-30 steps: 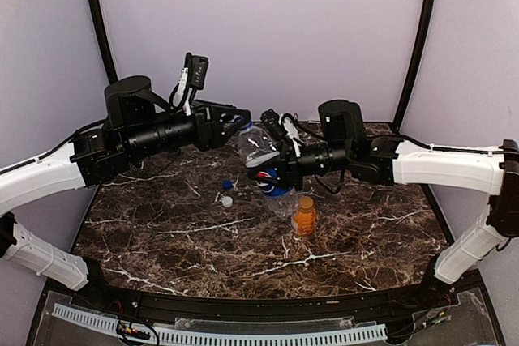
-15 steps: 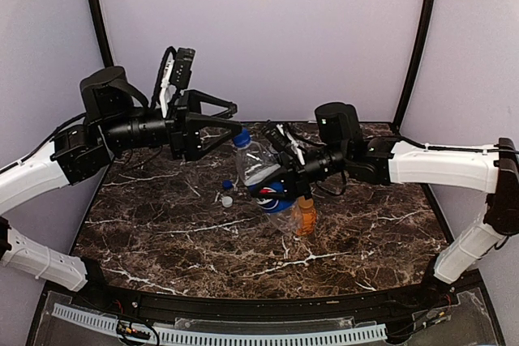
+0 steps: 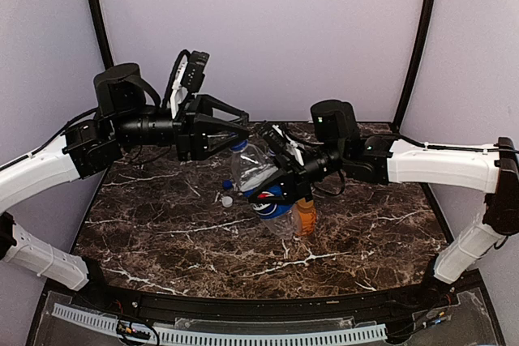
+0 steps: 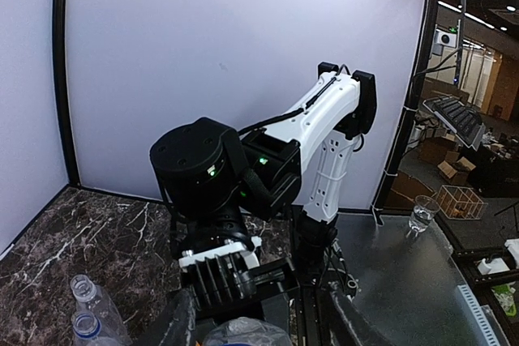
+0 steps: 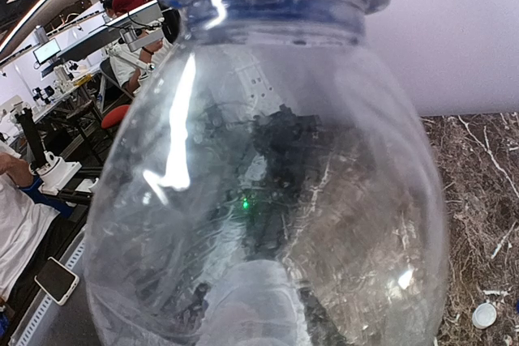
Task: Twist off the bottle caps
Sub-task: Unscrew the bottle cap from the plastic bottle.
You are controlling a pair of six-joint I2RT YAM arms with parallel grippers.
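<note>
Slantwise, Pepsi bottle (image 3: pixel 261 198) sits in right gripper (image 3: pixel 281 176).

The Pepsi bottle (image 3: pixel 251 166) was clear, glossy plastic with a crinkled skin; the desk (image 3: pixel 162 232) was polished, dark, white-veined marble.

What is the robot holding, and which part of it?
The right gripper holds the Pepsi bottle around its middle. The left gripper sits at its blue cap; whether it pinches it cannot be told.
</note>
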